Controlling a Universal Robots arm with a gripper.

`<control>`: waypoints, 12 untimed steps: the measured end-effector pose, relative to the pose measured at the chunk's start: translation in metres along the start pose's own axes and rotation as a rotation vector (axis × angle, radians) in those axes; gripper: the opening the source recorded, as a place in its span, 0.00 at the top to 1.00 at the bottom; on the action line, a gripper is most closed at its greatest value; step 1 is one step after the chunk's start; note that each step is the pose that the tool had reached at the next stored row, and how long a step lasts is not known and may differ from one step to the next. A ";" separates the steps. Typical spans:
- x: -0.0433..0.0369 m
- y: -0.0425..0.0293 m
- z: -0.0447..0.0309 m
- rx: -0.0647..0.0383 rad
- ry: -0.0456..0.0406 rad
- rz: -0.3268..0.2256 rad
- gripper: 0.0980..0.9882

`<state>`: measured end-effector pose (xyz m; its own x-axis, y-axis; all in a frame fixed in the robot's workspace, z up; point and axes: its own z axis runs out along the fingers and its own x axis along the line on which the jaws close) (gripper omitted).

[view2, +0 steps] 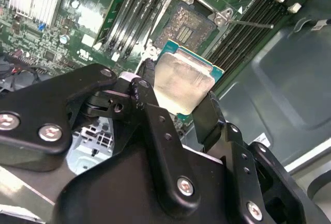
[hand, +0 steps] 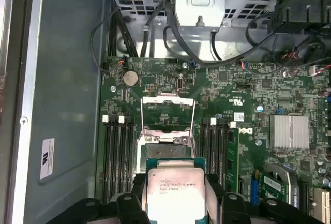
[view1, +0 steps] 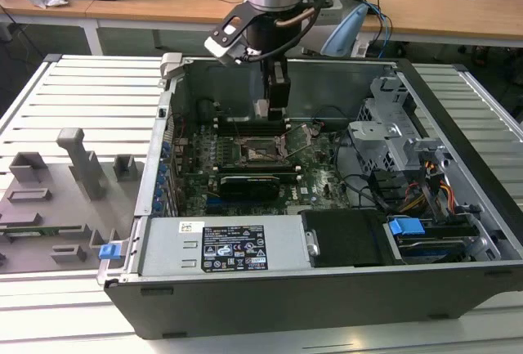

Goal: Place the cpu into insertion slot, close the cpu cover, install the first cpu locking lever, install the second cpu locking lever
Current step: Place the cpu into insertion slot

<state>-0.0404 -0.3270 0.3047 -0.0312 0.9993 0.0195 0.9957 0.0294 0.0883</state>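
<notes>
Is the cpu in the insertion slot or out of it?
Out. The gripper grips the cpu by its edges, off the insertion slot, whose centre lies bare.

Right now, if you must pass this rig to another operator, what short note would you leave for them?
Gripper: shut on the cpu, held above the motherboard.
Insertion slot: empty, near the chip.
Cpu cover: open, raised.
Done: cpu is gripped, inside the case.
Left: cpu not seated, cover not closed; one locking lever sticks out free, neither installed.
</notes>
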 end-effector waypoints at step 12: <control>0.0068 -0.0053 0.0298 0.000 -0.0017 0.017 0.51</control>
<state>-0.0432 -0.3197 0.2747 -0.0144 0.9997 0.0192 0.9960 0.0127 0.0879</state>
